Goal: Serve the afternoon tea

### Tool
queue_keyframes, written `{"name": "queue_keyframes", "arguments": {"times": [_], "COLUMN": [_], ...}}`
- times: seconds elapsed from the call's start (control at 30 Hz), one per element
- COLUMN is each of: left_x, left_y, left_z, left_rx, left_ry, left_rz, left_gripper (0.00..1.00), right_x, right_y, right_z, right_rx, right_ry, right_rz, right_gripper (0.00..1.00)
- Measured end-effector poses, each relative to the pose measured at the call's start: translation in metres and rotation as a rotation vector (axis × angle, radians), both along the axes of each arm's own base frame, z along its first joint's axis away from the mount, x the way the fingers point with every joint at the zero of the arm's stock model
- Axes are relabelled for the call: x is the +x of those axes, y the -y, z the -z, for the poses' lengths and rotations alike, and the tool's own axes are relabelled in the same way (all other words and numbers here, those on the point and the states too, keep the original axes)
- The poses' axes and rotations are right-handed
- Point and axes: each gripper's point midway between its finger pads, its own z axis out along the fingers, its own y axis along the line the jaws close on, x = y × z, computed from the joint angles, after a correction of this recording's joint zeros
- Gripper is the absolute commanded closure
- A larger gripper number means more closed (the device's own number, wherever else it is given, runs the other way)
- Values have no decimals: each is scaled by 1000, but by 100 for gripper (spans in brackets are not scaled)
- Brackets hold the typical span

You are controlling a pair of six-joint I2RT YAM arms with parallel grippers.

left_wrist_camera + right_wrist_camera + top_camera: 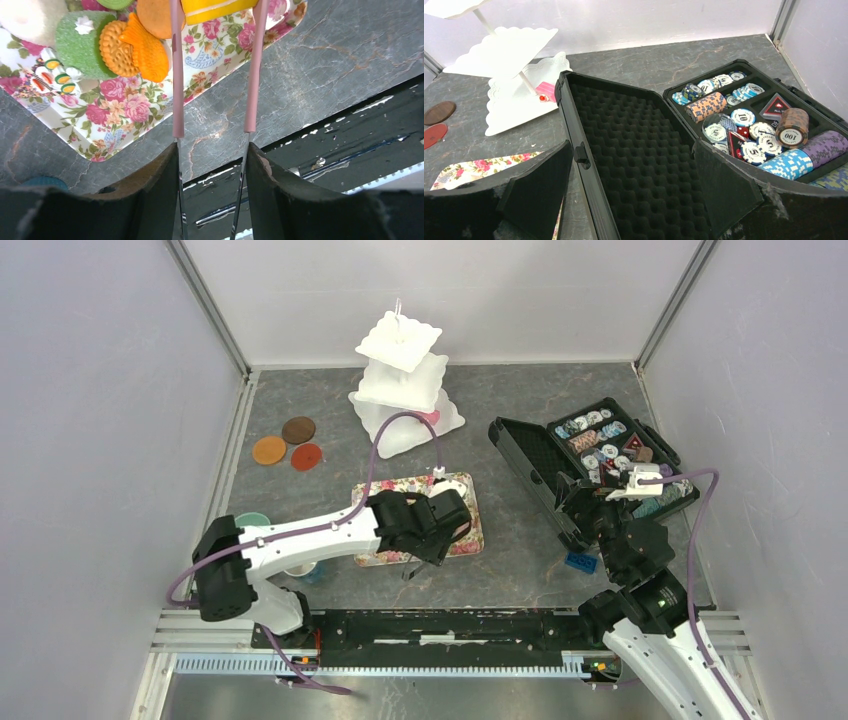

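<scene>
A brown chip (791, 131) reads "100", a white chip (742, 117) "10".

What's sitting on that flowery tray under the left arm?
Toy treats: a green cake, a round orange biscuit, a fish-shaped one and a yellow piece between the tongs' tips. From above, the left arm hides much of the tray.

Overhead view of whole table (520, 410); close wrist views, left above floral tray (125, 115), right facing black case (639, 150)
</scene>
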Motion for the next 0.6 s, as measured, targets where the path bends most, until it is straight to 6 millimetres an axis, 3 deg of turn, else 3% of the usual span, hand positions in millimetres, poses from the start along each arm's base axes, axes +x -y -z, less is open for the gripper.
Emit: {"name": "queue_keyframes", "arguments": {"times": [0.43,0.6], "left_x": [16,42], "left_y": [-4,-29], "left_z": [-47,-69], "left_rx": [-90,-143], "left_ry": [108,143], "left_rz": [-43,-138], "left_gripper": [54,54], "right_x": [1,1], "right_y": [0,0], "right_z": [1,1], "right_rx": [-6,-8], "right_ry": [-4,-6], "right_rz": [2,3], "right_gripper": [2,2]}}
